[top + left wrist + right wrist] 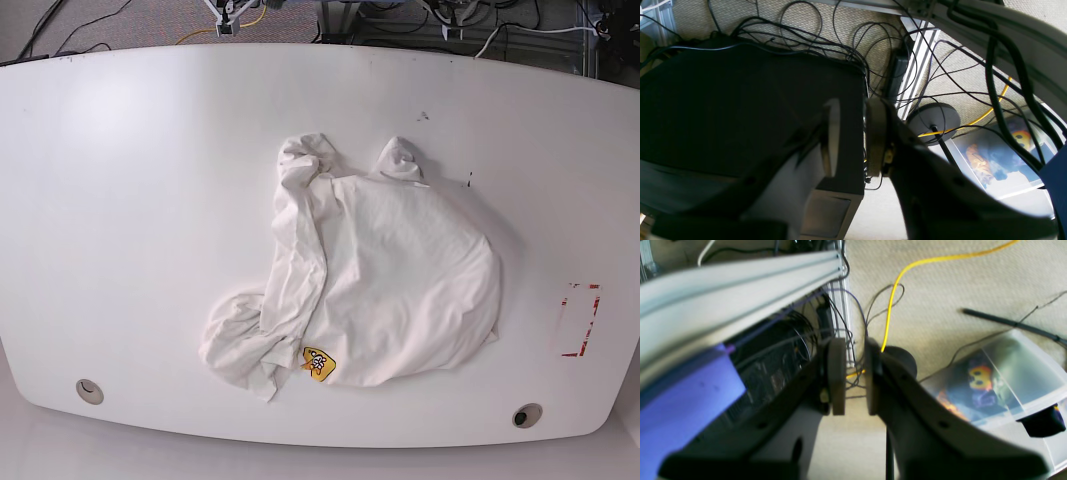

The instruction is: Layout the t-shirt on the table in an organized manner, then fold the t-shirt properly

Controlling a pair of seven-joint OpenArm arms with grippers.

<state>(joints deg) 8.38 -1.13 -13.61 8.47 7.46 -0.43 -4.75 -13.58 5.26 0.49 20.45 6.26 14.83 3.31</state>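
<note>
The white t-shirt (400, 270) lies crumpled on the white table (130, 200), right of centre in the base view. It is bunched and twisted along its left side, and a small yellow patch (318, 362) shows at its near edge. Only the tips of both grippers appear in the base view, beyond the table's far edge. The left gripper (853, 136) hangs over the floor beside the table, its jaws a little apart with nothing between them. The right gripper (855, 376) also points down at the floor, its jaws slightly apart and empty.
Two round grommet holes (89, 390) (526, 415) sit near the table's front edge, with red tape marks (580, 320) at the right. Below the wrist cameras are carpet, tangled cables, a black case (740, 110), a clear plastic bin (1000, 380) and a yellow cable (893, 296).
</note>
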